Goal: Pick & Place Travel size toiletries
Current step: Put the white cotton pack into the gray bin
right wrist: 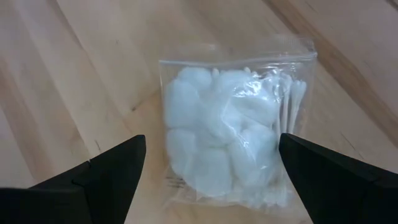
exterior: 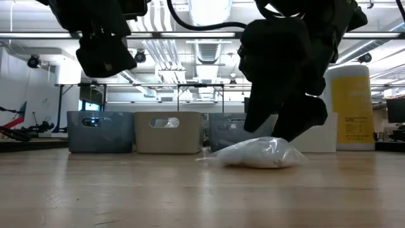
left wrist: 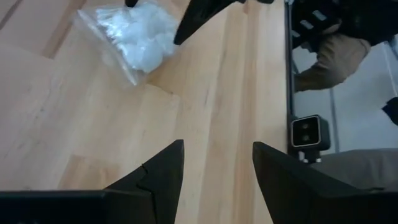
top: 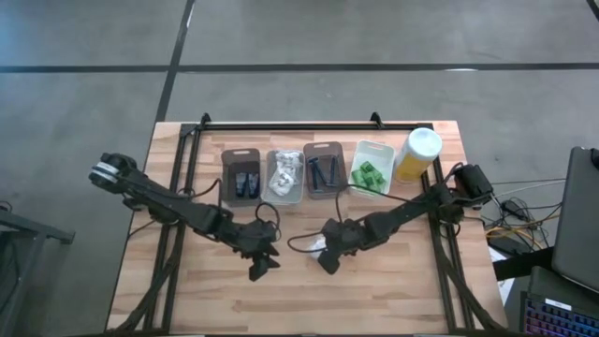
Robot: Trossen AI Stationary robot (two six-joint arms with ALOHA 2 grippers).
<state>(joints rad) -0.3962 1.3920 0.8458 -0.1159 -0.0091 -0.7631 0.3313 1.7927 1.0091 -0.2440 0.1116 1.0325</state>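
Note:
A clear crinkly sachet of white cotton pads and swabs [right wrist: 227, 140] lies flat on the wooden table, also seen in the high view [top: 316, 245], the low view [exterior: 259, 153] and the left wrist view [left wrist: 140, 37]. My right gripper [right wrist: 211, 171] is open just above it, one finger on either side [top: 328, 261] [exterior: 275, 130]. My left gripper [left wrist: 217, 165] is open and raised above bare wood to the sachet's left [top: 259, 269] [exterior: 104, 54]. Navy packets [top: 246, 183], white sachets [top: 285, 173], blue razors [top: 323, 171] and green packets [top: 368, 175] lie in bins.
Four bins stand in a row along the far side of the table, their walls showing in the low view [exterior: 101, 132]. A tall yellow bottle with a white cap [top: 418, 153] stands at the row's right end. A black frame rail [top: 309, 124] runs behind them. Bare wood lies toward the near edge.

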